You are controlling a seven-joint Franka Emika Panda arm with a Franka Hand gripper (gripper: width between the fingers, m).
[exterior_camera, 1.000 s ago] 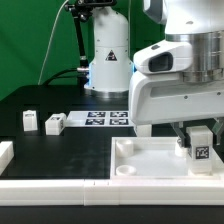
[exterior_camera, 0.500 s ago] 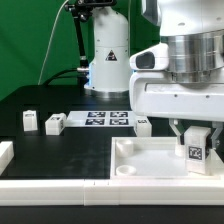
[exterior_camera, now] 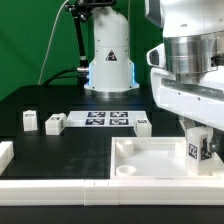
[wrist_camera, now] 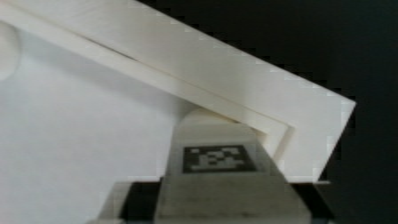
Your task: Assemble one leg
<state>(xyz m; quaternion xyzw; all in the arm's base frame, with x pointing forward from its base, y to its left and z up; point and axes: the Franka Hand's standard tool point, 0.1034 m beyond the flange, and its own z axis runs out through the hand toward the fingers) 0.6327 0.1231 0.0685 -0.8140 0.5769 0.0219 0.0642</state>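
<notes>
A black table top (exterior_camera: pixel 60 150) carries everything here, with a green backdrop (exterior_camera: pixel 25 40) behind it on the exterior view's left and the arm's white base (exterior_camera: pixel 108 60) standing at the back. The gripper (exterior_camera: pixel 199 133) hangs over the large white tray-like panel (exterior_camera: pixel 150 160), near its corner on the exterior view's right. Its fingers (exterior_camera: pixel 186 128) are clamped on 1 leg (exterior_camera: pixel 198 148), a small white block whose square tag faces the camera; the block sits between the fingers, with its lower end low over the panel floor. Whether it touches the floor cannot be told. In the wrist view the same leg (wrist_camera: pixel 221 152) sits just inside the panel's raised rim (wrist_camera: pixel 214 70). 3 more legs lie on the table well away from the fingers: 2 (exterior_camera: pixel 29 121) (exterior_camera: pixel 55 124) toward the exterior view's left and 1 (exterior_camera: pixel 143 126) beside the marker board (exterior_camera: pixel 105 118). Long white border bars (exterior_camera: pixel 50 182) line the near edge.
</notes>
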